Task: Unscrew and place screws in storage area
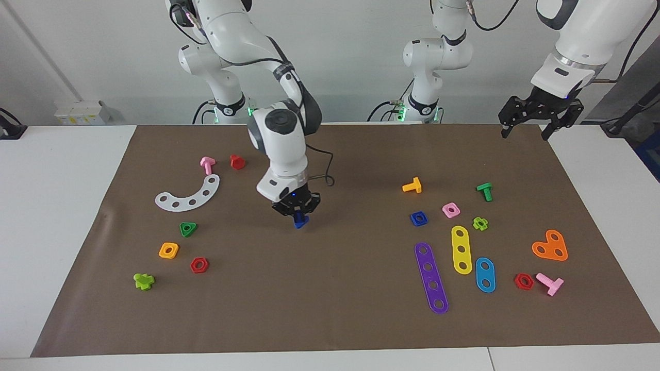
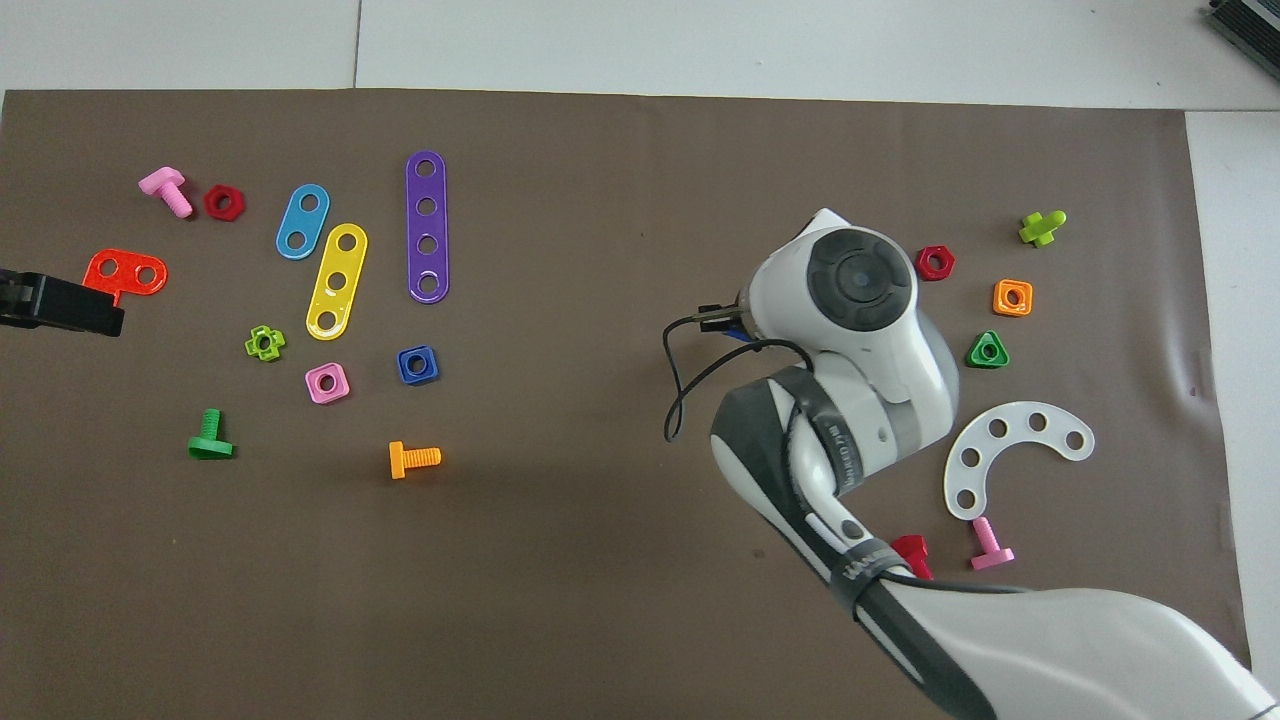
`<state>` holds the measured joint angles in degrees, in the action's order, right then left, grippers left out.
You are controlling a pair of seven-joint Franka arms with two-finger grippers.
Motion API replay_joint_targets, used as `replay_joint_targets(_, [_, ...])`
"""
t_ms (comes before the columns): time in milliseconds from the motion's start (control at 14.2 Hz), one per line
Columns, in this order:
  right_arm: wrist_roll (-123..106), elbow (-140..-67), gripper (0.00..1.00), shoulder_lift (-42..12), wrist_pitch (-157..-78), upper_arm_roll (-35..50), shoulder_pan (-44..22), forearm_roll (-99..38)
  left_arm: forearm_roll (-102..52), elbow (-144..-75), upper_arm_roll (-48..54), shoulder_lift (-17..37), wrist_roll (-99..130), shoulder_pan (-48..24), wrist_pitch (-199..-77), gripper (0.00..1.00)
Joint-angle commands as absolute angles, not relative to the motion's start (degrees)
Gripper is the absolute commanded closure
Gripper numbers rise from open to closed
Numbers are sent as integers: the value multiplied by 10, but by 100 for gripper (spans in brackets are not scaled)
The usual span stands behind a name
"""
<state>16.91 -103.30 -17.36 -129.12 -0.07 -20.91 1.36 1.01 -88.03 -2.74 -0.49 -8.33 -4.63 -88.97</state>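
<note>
The small blue screw (image 1: 299,222) hangs head-down in my right gripper (image 1: 298,217), which is shut on it just above the brown mat (image 1: 330,309), between the middle and the right arm's end of the table. In the overhead view the right arm's wrist (image 2: 860,290) covers most of both gripper and screw. My left gripper (image 1: 525,133) is open and empty, raised over the mat's corner at the left arm's end. Only one of its fingers (image 2: 62,306) shows in the overhead view, next to the orange heart-shaped plate (image 2: 125,273).
Toward the right arm's end lie a white curved plate (image 1: 190,195), green triangle nut (image 1: 188,229), orange nut (image 1: 168,250), red nut (image 1: 199,265) and lime bolt (image 1: 144,281). At the left arm's end lie a blue square nut (image 1: 418,218), coloured strips and bolts.
</note>
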Motion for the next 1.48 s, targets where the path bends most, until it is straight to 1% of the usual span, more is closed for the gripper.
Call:
replay_joint_targets(0, [65,-1057,100,-140,-1267,8,-117,14,12,-892,-23,-17,-85,-40,-882,0])
replay_joint_targets(141, [-11,-1074,100,-134,-1265,8,-58,7,12,-892,-23,-17,-85,-40,-882,0])
replay_joint_targets(353, [-87,-1105,100,-124,-1276,9,-5,4,12,-892,-23,-17,-85,-40,-882,0])
replay_joint_targets(636, [-88,-1178,100,-119,-1347,9,-3,-25,12,-892,-23,-17,-85,-40,-882,0])
replay_joint_targets(918, [-87,-1203,100,-119,-1365,11,-20,-40,12,-892,-23,-17,-85,-40,-882,0])
replay_joint_targets(1130, [-93,-1236,100,-120,-1410,11,-18,-40,12,-892,-23,-17,-85,-40,-882,0])
replay_joint_targets(1201, [-91,-1244,76,-120,-1428,11,-18,-40,12,-892,-23,-17,-85,-40,-882,0])
replay_joint_targets(1272, [-88,-1245,30,-120,-1433,11,-18,-40,12,-892,-23,-17,-85,-40,-882,0])
replay_joint_targets(1342, [-87,-1244,1,-120,-1433,11,-18,-40,12,-892,-23,-17,-85,-40,-882,0])
replay_joint_targets(1413, [-86,-1242,1,-121,-1433,11,-18,-40,12,-892,-23,-17,-85,-40,-881,0])
